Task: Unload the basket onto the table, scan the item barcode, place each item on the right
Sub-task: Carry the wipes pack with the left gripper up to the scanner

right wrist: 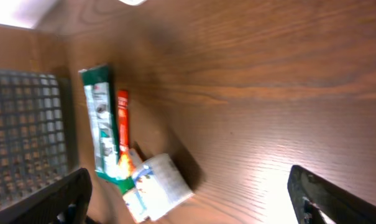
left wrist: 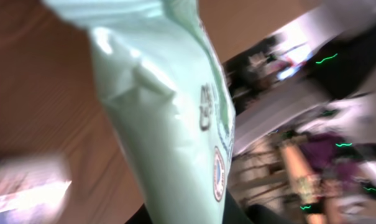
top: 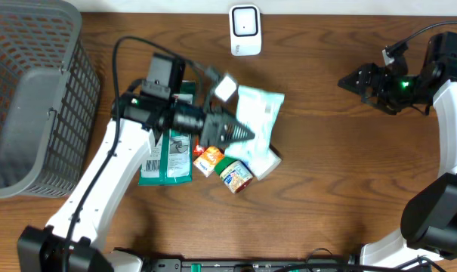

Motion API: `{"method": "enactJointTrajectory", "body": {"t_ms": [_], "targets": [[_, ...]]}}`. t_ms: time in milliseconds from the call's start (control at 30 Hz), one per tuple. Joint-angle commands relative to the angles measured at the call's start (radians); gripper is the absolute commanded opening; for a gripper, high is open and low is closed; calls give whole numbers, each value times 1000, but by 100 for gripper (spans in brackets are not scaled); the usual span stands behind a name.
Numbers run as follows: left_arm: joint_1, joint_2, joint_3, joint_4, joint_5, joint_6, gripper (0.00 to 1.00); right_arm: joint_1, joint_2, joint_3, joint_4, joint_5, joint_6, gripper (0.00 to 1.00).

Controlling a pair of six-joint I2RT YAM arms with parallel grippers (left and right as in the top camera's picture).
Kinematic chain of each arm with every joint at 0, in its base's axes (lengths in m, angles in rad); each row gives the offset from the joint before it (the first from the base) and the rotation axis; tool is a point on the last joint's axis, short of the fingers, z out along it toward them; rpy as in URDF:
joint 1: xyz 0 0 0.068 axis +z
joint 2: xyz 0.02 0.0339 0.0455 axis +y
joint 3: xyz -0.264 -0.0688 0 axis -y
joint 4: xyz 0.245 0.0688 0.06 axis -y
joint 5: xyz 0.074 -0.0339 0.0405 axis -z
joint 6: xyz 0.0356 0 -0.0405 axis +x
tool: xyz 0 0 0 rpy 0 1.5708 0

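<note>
mint pouch (top: 260, 112), gripped in left claw (top: 245, 134)

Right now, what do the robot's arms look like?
The left arm and right arm are white tubes with black joints. The left gripper and right gripper are black and pointed. Black cables loop above both, and small green lights glow on them.

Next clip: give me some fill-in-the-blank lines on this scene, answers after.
1. The left gripper is shut on the pale ___ pouch.
2. The right gripper is open and holds ___.
3. The grey basket stands on the ___ arm's side.
Missing words: green; nothing; left.
</note>
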Motion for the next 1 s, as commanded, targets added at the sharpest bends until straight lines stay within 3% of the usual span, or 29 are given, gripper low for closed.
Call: {"method": "enactJointTrajectory", "body": {"t_ms": [0,167,600,800,967], "targets": [[-51,-16,-5,-72,-334,208,7,-2,-18,10,0,45,-20,99],[-90,-17,-4,-58,-377,220,7,-3,-18,10,-2,52,-20,99],[-124,-10,58,167,-1094,178,7,-3,-18,10,-4,276,-20,99],[-147,100,269,165,-1331,285,7,-3,-18,10,-4,296,-20,99],[-140,287,520,112,-1350,335,7,-3,-18,10,-4,296,-20,99]]}}
